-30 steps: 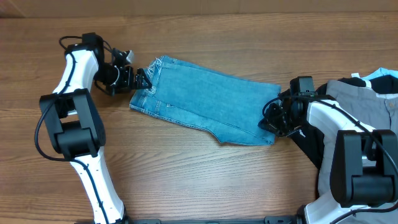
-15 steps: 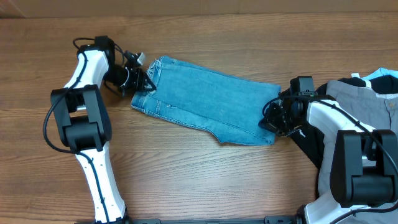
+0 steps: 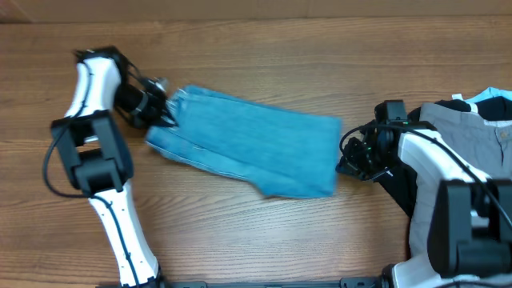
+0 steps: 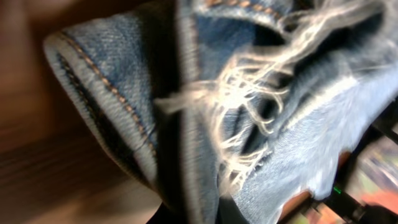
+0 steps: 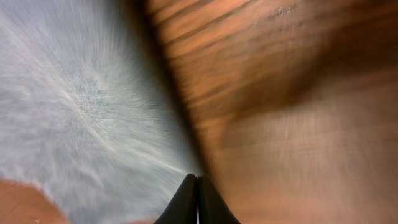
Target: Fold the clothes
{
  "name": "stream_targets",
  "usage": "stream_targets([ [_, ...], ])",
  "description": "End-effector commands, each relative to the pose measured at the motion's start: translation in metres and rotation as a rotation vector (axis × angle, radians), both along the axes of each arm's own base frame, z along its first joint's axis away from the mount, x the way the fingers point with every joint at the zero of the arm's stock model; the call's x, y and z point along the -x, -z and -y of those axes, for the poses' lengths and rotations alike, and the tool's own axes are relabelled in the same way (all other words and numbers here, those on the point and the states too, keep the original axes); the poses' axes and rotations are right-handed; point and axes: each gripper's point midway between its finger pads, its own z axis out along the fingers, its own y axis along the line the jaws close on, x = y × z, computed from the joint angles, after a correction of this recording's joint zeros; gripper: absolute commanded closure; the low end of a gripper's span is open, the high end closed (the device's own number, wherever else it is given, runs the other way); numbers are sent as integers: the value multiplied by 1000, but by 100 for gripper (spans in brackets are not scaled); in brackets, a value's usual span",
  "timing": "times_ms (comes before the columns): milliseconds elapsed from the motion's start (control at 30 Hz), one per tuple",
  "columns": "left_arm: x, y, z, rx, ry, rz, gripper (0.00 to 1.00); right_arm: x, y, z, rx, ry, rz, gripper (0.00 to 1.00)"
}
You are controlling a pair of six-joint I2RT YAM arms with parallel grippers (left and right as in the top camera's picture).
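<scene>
1. The jeans (image 3: 252, 148) lie on the table (image 3: 264, 232), between the two arms. They run at a slant, with the frayed end to the left and the other end to the right. They are already doubled into a short band and look smeared in the overhead view.
2. The left gripper (image 3: 166, 114) is at the frayed hem (image 4: 249, 93). Denim and loose white threads fill its wrist view, so I judge the jaws are clenched on that hem.
3. The right gripper (image 3: 346, 162) is at the jeans' right edge. Its fingertips (image 5: 186, 200) are pressed together, with denim just beside them. No cloth is pinched.
4. Step in hand, as I judge it: pull the hem end to the left, away from the other end, dragging the jeans along.
5. To do it well, lift the hem only a little and keep all the layers in the pinch.
6. Move the hem end so the band stays flat and does not twist.
7. Let go only once the cloth rests.
8. Risk: frayed threads may snag on the jaws at release.
9. Count:
   - one pair of jeans
   - two grippers
   - one grey garment (image 3: 460, 128) at far right, apart from the jeans
   - one light-blue scrap (image 3: 494, 98) beside it, cut off by the frame edge, so I cannot tell what it is
</scene>
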Motion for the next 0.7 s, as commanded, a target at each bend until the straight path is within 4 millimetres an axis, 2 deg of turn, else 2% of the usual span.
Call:
stream_targets([
  [0,-14,-87,-54,-190,-79,193,96,-16,-42,1,5,3,124,95],
  [133,-18,-162,-65,-258,-131,370,96,-9,-64,1,5,3,155,94],
  [200,-16,-184,-59,-286,-131,421,96,-8,-71,1,6,0,173,95],
  [267,-12,-193,-48,-300,-113,433,96,-7,-76,2,6,1,190,94],
  [400,-6,-183,-12,-284,-45,375,96,-7,-81,1,5,1,204,94],
  [667,6,-109,32,-482,69,202,96,-5,-80,1,5,0,197,94],
])
